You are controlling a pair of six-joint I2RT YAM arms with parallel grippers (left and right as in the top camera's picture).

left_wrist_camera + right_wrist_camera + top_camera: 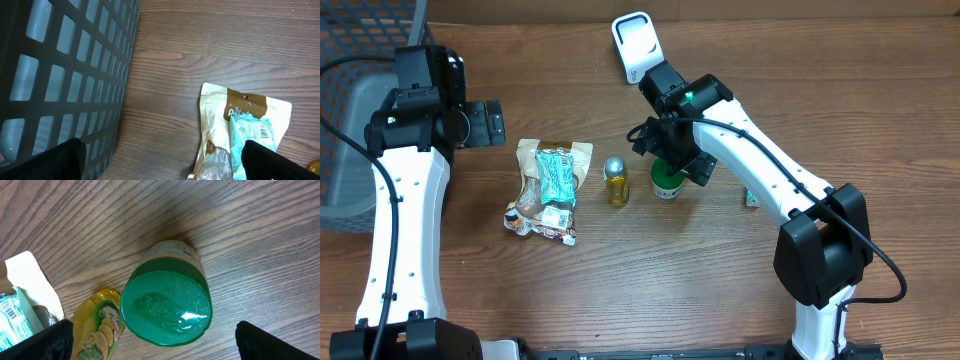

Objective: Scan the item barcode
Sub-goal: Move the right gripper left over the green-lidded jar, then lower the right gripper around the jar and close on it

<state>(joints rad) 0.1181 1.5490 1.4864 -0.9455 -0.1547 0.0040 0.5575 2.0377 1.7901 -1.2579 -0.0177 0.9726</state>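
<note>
Jar (167,305) upright, seemingly translucent green lid; left and right jaws wide, empty.

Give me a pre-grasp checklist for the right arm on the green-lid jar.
1. Right gripper open: ok, jaws wide.
2. Green-lid jar between the fingers: ok, roughly centred below.
3. Room for both fingers: not ok, yellow bottle sits close beside the jar.
4. Jar barcode located: cannot tell, only the lid and a strip of label show.
5. Scanner visible: ok, in plain view at the far edge.
6. Left gripper out of the way: ok, open, over bare table between basket and snack bag.
</note>
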